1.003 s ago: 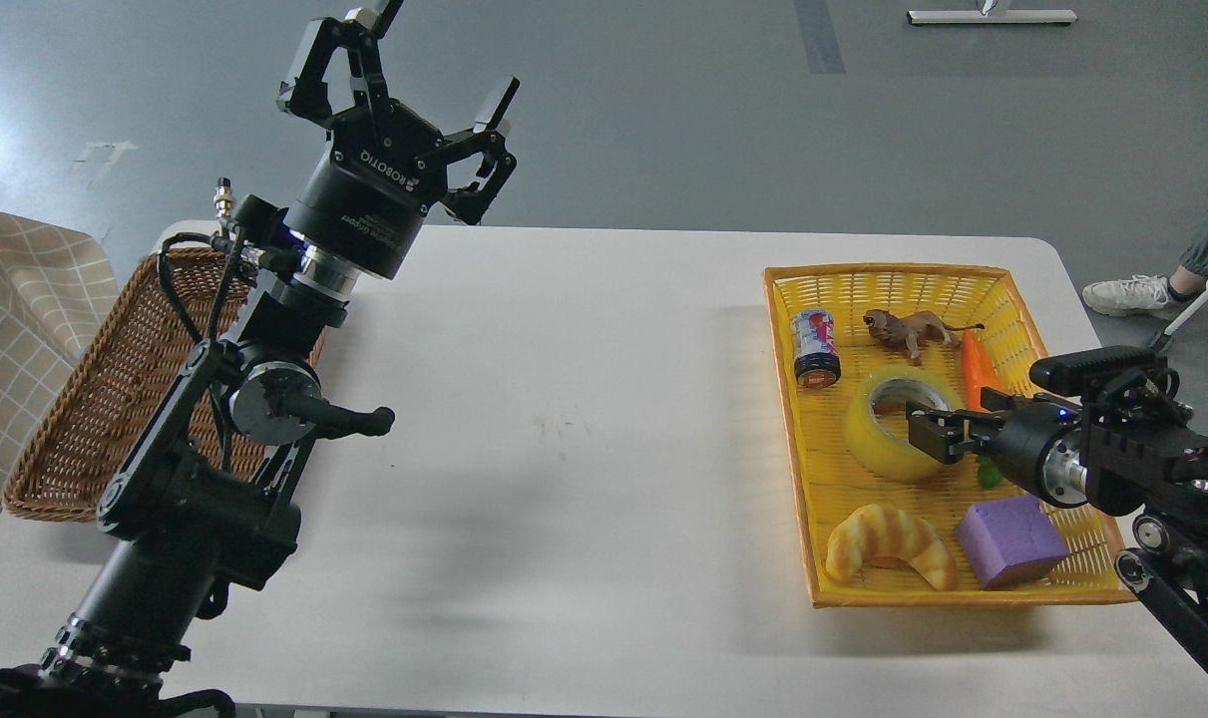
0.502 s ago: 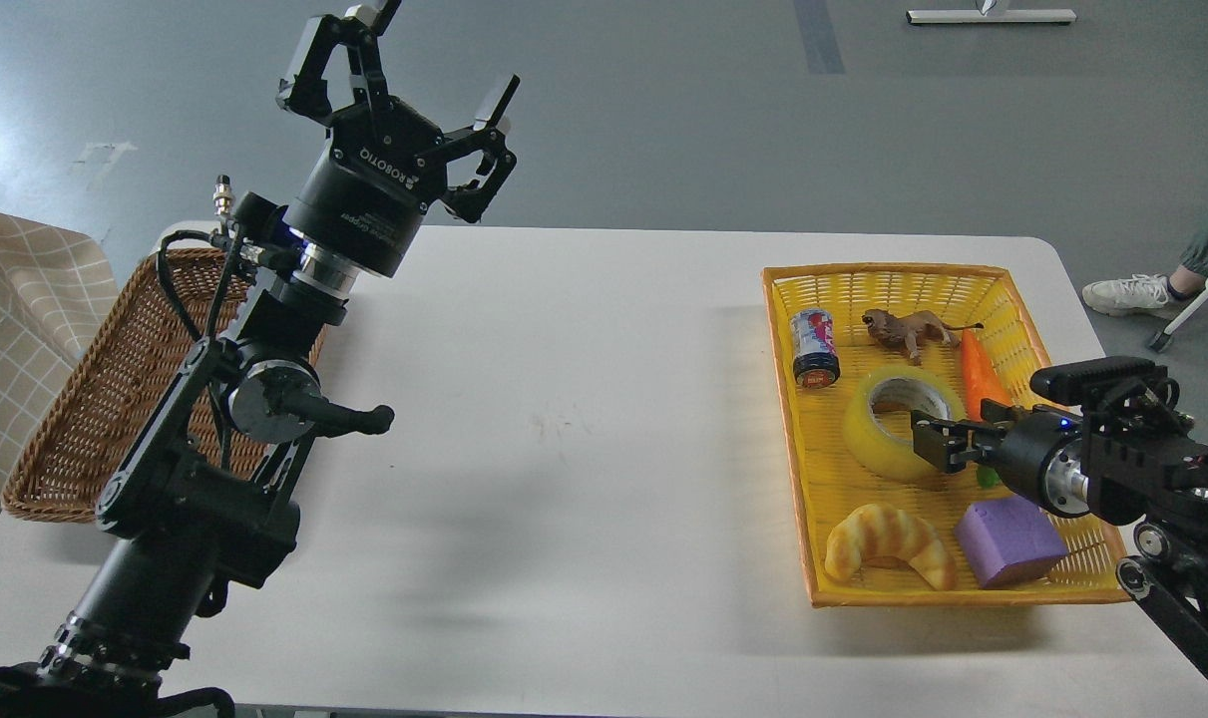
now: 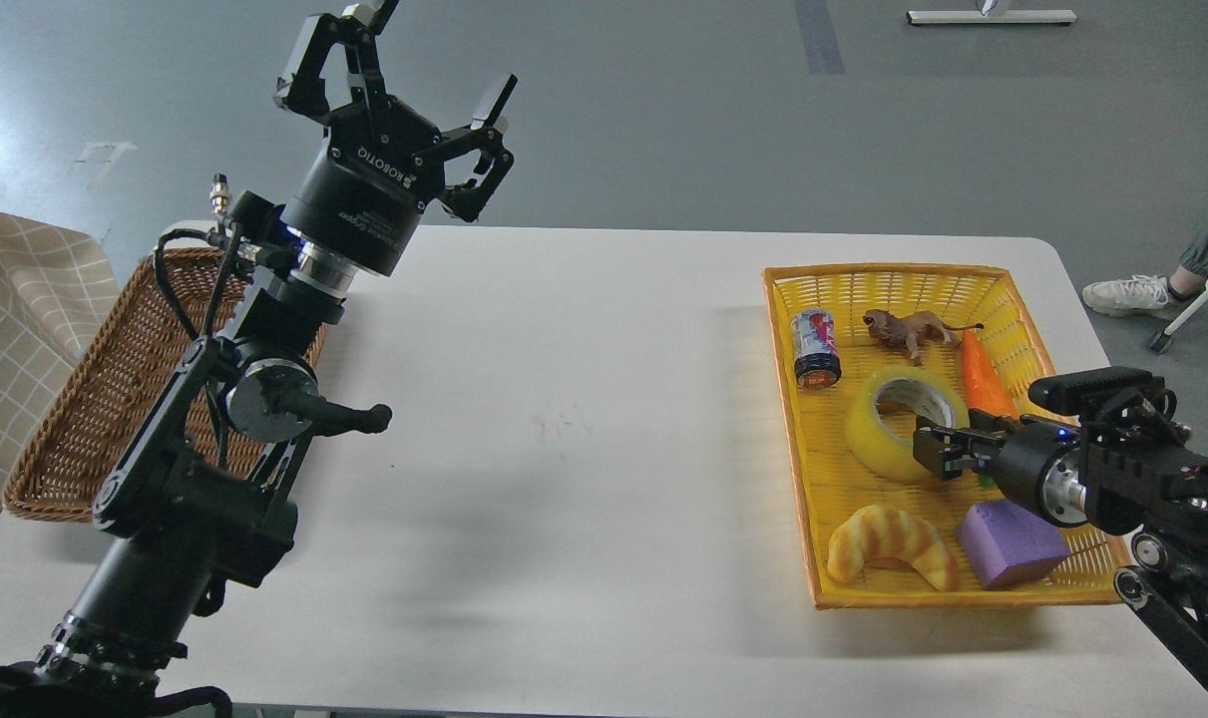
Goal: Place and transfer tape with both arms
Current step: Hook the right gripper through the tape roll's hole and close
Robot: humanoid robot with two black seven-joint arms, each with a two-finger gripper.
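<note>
Left arm [image 3: 214, 439] rising from lower left, left gripper [image 3: 414, 70] pointing upward, fingers spreading wide. Right arm [image 3: 1142, 479] reaching in horizontally from right, right gripper [image 3: 931, 449] seemingly closing; fingers indistinct.

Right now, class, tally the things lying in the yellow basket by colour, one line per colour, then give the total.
Yellow: 1, tape
Red and blue: 1, can
Brown: 1, toy lion
Orange: 1, carrot
Golden tan: 1, croissant
Purple: 1, block
Total: 6
</note>
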